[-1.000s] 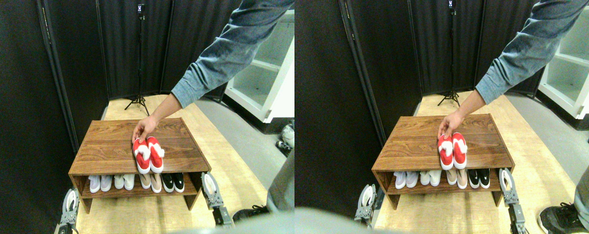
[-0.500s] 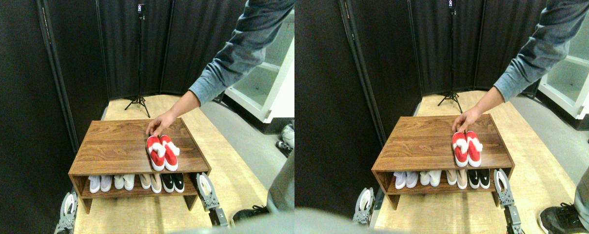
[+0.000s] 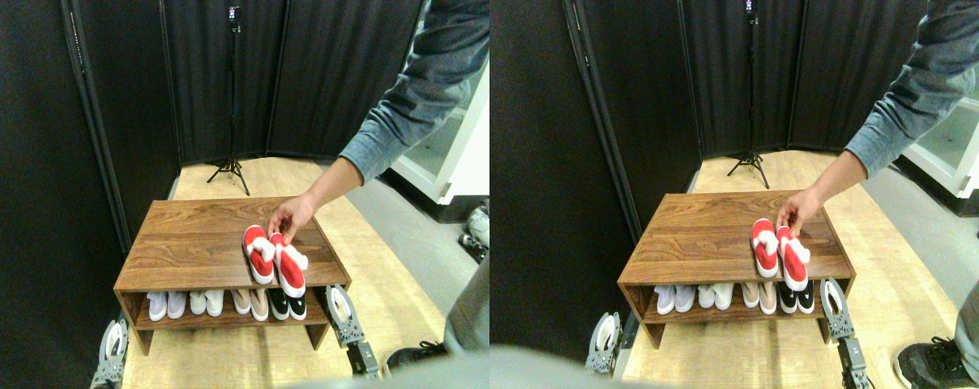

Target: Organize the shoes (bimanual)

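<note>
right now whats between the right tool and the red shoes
In the stereo pair view, the wooden rack's front right top edge separates the right tool from the red shoes; a person's hand touches them from behind.

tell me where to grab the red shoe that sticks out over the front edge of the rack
Probably the overhanging red shoe by its toe, from the front: that end juts past the rack top, nearest the right end effector. A person's hand touches its heel, so wait.

Stereo pair, two eyes of one wide-angle camera set above and behind the left gripper and right gripper, facing forward and down, both halves sharing the wooden shoe rack just beyond them.
</note>
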Robot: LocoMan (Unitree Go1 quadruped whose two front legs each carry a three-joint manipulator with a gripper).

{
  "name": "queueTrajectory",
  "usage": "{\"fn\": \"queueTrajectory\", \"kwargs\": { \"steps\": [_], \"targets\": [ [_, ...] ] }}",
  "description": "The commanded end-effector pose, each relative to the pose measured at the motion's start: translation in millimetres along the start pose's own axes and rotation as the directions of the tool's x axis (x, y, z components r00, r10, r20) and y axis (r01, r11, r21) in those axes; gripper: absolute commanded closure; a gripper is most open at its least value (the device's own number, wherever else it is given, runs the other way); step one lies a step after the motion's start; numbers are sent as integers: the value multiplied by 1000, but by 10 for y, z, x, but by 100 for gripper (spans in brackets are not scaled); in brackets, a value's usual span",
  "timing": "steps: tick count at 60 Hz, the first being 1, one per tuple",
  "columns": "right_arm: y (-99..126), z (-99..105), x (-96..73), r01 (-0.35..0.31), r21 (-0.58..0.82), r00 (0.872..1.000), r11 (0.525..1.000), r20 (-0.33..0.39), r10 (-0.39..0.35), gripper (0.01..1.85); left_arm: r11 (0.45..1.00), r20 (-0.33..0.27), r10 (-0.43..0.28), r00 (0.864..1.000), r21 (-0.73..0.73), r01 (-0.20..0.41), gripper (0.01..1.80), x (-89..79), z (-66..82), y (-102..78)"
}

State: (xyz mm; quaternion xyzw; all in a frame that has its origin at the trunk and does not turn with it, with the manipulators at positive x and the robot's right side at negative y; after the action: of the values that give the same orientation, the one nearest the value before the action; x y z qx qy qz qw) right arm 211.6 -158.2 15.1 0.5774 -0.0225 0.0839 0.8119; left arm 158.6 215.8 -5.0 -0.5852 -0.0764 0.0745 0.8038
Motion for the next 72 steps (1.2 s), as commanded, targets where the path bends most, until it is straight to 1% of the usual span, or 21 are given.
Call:
{"fn": "queueTrajectory", "kwargs": {
  "steps": [1,12,18,21,24,26,27,28,30,31,33,34,35,36,37,40,45,54,61,67,72],
  "targets": [
    [14,12,22,-22,-1,1000,1000,-2,22,185,999,13,-47,999,2,47,180,37,23,-115],
    [2,13,42,-21,16,1000,1000,-3,21,185,999,10,-47,999,4,47,180,59,11,-119],
    [-4,2,47,0,35,1000,999,4,0,185,999,7,-50,999,3,50,180,72,4,-115],
    [-13,-9,49,9,59,1000,998,4,-9,185,999,13,-48,999,7,48,180,76,-3,-120],
    [-23,-24,52,38,153,999,988,-5,-38,185,999,16,-44,999,0,44,180,78,-8,-121],
    [-21,-28,52,44,163,999,986,-9,-43,179,999,16,-43,999,-1,43,180,78,-9,-122],
    [-19,-41,48,71,193,997,979,-27,-67,141,999,19,-43,999,0,43,180,83,-12,-118],
    [-19,-41,48,71,193,997,979,-27,-67,141,999,19,-43,999,0,43,180,83,-12,-118],
    [-15,-59,49,105,235,994,966,-35,-100,98,999,18,-44,999,12,44,180,87,-13,-120],
    [-14,-64,49,109,241,994,964,-40,-102,91,999,19,-43,999,13,43,180,88,-14,-121],
    [-19,-87,47,120,260,992,958,-58,-109,66,999,17,-43,999,11,43,180,94,-15,-125],
    [-23,-92,48,123,260,992,958,-68,-109,58,999,16,-42,999,8,42,180,94,-15,-124],
    [-23,-92,48,123,260,992,958,-68,-109,58,999,16,-42,999,8,42,180,94,-15,-124],
    [-35,-114,49,138,248,988,959,-106,-115,34,999,16,-38,999,-2,38,180,95,-18,-119],
    [-35,-114,49,138,248,988,959,-106,-115,34,999,16,-38,999,-2,38,180,95,-18,-119],
    [-55,-149,32,158,262,982,952,-140,-125,18,999,18,-35,999,0,35,180,96,-21,-117],
    [-91,-200,13,145,263,980,954,-169,-102,14,999,12,-36,999,15,36,180,99,-21,-114],
    [-124,-253,19,156,281,979,947,-169,-111,13,999,16,-35,999,10,34,180,104,-20,-112],
    [-183,-284,64,156,315,981,936,-162,-109,16,999,18,-32,999,9,32,180,105,-17,-114],
    [-275,-339,122,169,330,978,929,-172,-117,13,999,19,-33,999,15,33,180,104,-12,-109],
    [-394,-426,215,199,380,974,904,-182,-137,15,999,20,-36,999,14,36,180,103,-7,-107]
  ]
}}
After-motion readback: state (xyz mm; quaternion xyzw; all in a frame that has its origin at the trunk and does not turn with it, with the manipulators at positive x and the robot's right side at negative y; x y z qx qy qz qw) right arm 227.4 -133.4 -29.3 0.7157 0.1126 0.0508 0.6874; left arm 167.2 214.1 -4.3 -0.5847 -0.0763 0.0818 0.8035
